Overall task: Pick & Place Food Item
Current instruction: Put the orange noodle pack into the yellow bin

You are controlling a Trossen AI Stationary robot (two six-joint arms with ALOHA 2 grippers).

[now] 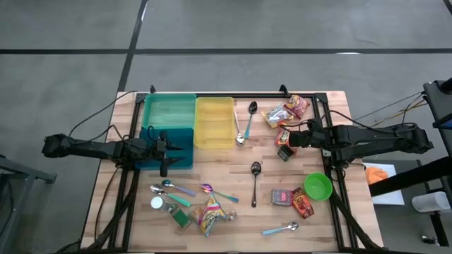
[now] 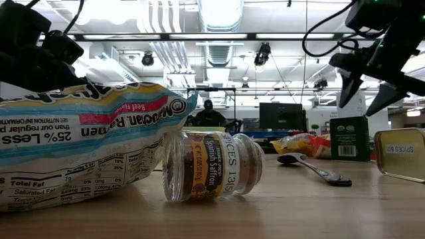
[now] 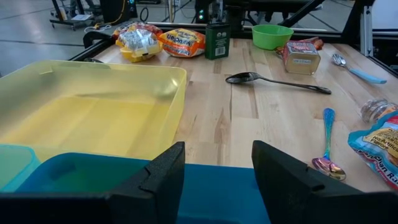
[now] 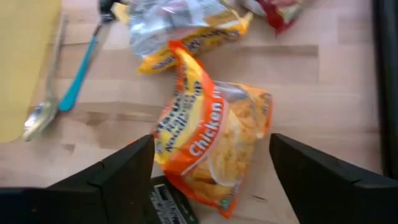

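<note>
The right gripper (image 4: 208,180) hangs with jaws wide over the orange noodle packet (image 4: 214,146), which lies at the table's (image 1: 226,212) two o'clock. It should drop straight down and pinch the packet's middle; the left gripper (image 3: 217,180) waits, half-open and empty, over the blue bin (image 3: 81,180)

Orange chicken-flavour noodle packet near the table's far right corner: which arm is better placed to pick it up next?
Right. Its open tool hangs directly over the orange chicken-flavour noodle packet, fingers either side. The left tool sits across the table above the blue plastic bin, beside the yellow plastic bin.
</note>
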